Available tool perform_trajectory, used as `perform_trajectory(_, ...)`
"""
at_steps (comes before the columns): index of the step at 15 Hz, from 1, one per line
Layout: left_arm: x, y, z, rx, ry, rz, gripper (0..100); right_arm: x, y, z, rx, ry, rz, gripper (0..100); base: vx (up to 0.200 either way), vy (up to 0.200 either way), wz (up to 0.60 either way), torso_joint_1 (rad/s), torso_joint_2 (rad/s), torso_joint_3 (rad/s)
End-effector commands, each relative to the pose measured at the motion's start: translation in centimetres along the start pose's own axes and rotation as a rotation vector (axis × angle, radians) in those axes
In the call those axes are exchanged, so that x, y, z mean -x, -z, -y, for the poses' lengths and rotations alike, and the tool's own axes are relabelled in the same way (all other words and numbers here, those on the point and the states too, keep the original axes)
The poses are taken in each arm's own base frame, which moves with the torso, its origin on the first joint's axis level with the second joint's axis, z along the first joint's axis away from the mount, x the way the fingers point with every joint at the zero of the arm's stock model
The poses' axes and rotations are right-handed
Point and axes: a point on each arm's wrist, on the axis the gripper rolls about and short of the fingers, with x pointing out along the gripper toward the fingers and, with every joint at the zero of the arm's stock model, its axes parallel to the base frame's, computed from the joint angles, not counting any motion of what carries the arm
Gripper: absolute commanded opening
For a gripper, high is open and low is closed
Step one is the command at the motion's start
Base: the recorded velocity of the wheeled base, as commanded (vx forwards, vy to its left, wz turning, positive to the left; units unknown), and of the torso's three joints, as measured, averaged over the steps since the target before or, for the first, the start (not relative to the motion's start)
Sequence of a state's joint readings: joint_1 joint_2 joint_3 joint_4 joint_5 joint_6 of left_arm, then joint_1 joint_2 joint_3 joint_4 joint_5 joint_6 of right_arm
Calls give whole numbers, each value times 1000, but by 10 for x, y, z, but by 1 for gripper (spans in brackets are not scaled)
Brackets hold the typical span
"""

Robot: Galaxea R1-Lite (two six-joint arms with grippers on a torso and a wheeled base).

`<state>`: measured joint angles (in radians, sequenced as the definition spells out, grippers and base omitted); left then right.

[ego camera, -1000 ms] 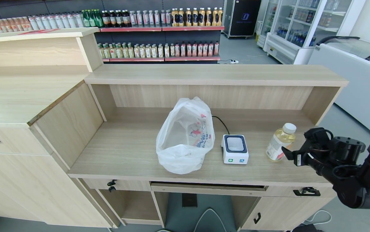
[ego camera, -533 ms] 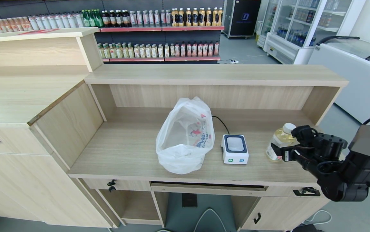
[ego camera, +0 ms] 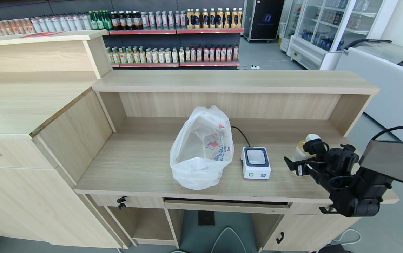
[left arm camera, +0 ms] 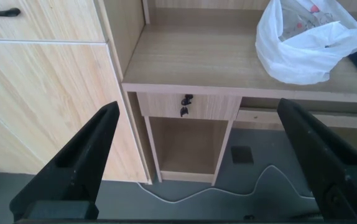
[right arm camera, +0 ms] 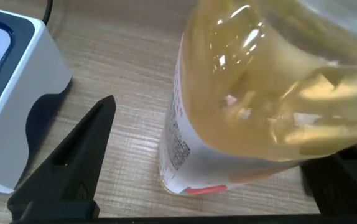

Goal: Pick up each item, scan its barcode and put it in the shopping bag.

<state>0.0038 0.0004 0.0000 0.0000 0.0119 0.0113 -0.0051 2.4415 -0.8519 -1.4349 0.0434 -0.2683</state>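
Bottle stands upright on the bench, near its right end, to the right of the scanner and apart from it. Contents: pale yellow liquid. White cap, label round the lower body. Base rests on the bench.

We note the right pincer at the bottle, set wide, one finger on each side of the lower body. In the right wrist view the bottle sits between the two fingers of this pincer. A strip of bare bench shows between the scanner-side finger and the label, so that finger is clear of the bottle. The other finger lies partly behind the bottle, and we cannot tell whether it touches.

Scanner: white box, dark-framed window facing up, standing between bag and bottle, just beside the bag. A black cord runs from it toward the back of the bench. Its corner shows in the right wrist view, near the bottle but not touching.

Bag: thin white plastic with red and blue print, at mid-bench, mouth open toward the front edge.

Left pincer is off the left front of the bench and above the level of its top, fingers spread wide, holding nothing. Beyond it we see a drawer under the bench edge and the bag on top.
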Motion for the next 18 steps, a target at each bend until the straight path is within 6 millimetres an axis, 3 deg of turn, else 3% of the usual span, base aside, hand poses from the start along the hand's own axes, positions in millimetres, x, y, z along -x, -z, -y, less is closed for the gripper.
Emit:
perform_trajectory(1,0,0,0,1,-1,0,100,-7,6,-3,4,-4,2,100,0,0,0,0,0,0)
perform_trajectory(11,0,0,0,-1,-1,0,100,-19,2,-2,4,-77,72,100,0,0,0,0,0,0)
perform_trajectory(12,0,0,0,1,-1,0,100,-18,1,0,6,-90,82,0,0,0,0,0,0,0)
perform_trajectory(18,0,0,0,1,-1,0,100,-17,5,19,3,-45,65,0,0,0,0,0,0,0)
